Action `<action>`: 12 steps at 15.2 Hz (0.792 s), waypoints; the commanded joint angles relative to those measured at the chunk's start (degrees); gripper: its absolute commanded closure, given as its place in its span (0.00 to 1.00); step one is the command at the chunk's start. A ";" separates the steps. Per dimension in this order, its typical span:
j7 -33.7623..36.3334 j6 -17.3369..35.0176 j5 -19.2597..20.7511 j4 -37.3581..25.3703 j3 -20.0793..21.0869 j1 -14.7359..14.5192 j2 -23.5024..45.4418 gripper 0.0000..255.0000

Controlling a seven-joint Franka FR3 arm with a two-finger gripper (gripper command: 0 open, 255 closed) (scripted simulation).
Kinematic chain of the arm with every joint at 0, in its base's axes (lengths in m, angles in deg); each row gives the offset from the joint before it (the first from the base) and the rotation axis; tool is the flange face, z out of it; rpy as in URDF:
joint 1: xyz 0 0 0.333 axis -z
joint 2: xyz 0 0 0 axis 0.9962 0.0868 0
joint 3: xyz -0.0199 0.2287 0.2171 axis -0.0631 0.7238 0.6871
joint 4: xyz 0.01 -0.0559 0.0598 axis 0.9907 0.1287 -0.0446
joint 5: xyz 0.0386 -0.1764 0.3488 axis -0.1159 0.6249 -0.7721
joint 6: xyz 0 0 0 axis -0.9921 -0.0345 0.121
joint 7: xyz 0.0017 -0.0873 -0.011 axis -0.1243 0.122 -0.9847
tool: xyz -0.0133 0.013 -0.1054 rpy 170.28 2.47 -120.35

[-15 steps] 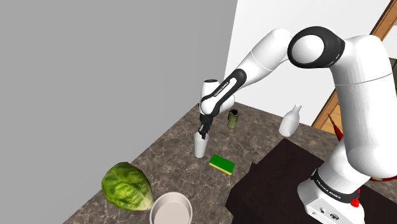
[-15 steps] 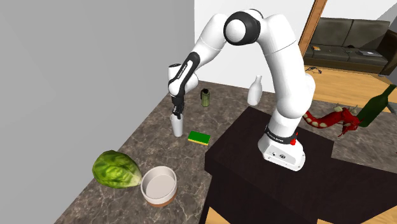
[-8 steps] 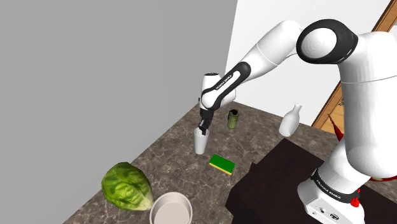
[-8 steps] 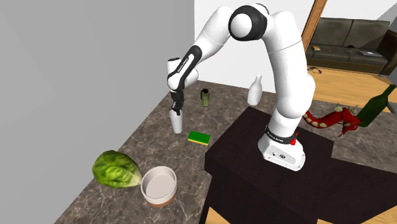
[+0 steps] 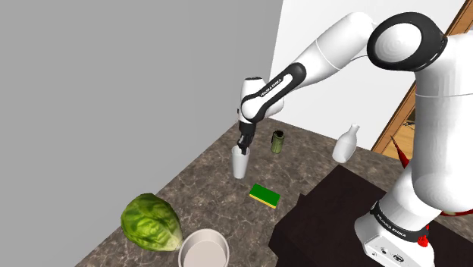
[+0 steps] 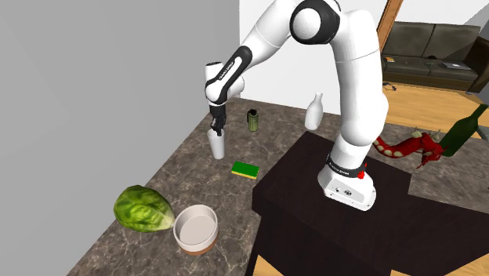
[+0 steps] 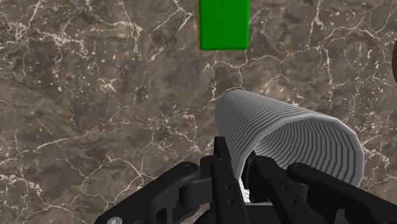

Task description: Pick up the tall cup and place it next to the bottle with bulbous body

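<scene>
Marble counter (image 5: 198, 178) is to be crossed toward the white bulbous bottle (image 5: 346, 144); the ribbed tall cup (image 5: 239, 164), well apart from it, is clamped at its rim by the gripper (image 5: 243, 147); it should be kept upright, passed clear of the green can (image 5: 278, 142)

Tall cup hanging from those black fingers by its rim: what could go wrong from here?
The gripper pinches just one side of the rim of the tall cup, so the cup may slip or swing as the arm moves. The green can stands roughly between the cup and the white bottle, so a low carry might knock it. Setting the cup down too close could tip the bottle.
</scene>
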 commanded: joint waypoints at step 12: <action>0.46 -8.21 -0.16 -0.79 0.16 0.27 -7.42 1.00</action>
